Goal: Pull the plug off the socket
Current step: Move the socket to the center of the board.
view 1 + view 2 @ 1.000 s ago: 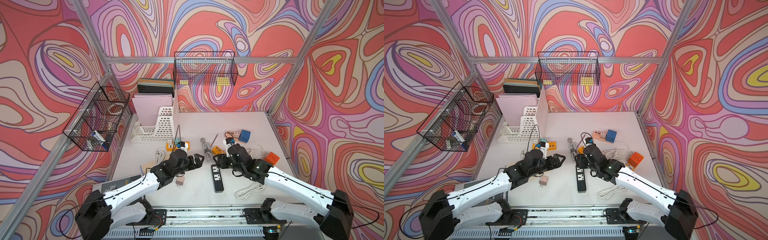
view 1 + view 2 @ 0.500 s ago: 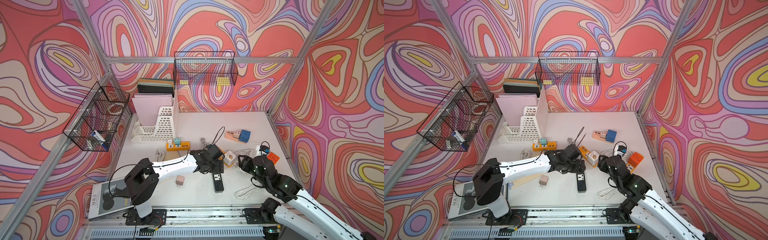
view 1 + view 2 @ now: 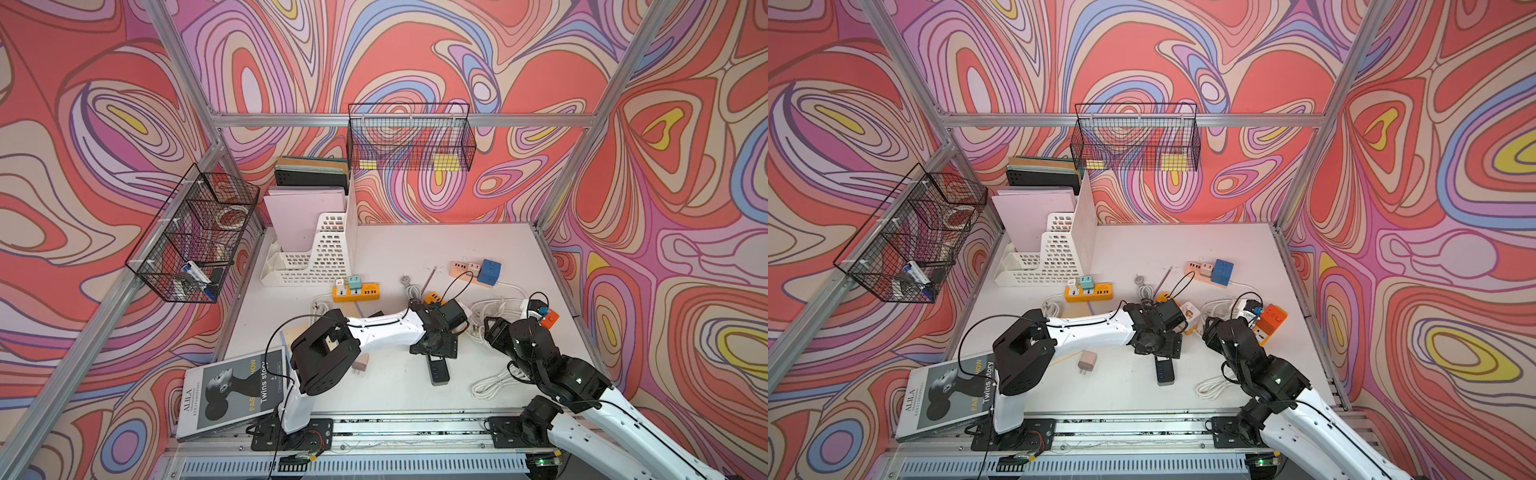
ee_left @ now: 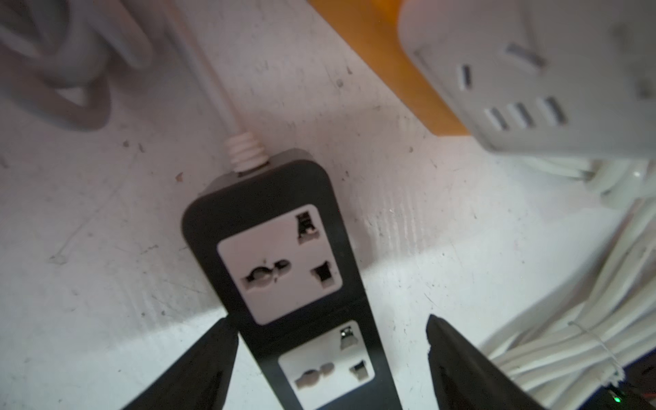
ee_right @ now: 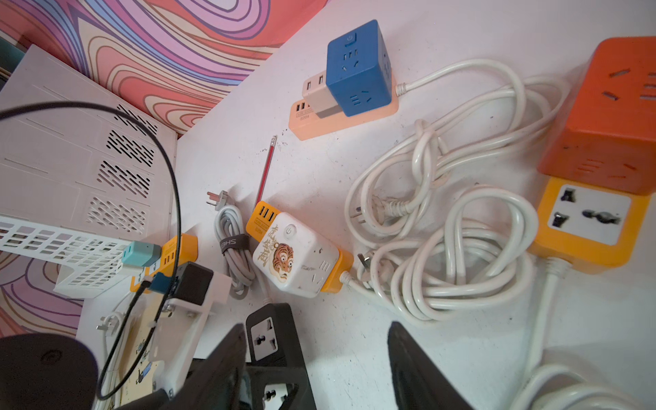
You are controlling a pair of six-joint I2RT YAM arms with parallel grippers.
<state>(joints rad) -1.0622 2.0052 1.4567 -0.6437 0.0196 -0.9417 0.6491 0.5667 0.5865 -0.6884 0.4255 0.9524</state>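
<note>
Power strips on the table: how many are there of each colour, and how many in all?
Black strip: 1
Yellow strips: 3
Peach strip: 1
Total: 5

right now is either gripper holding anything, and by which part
Nothing is held. The left gripper stands open astride the black power strip, one finger near its edge, the other clear of it. The right gripper is open and empty.
</note>
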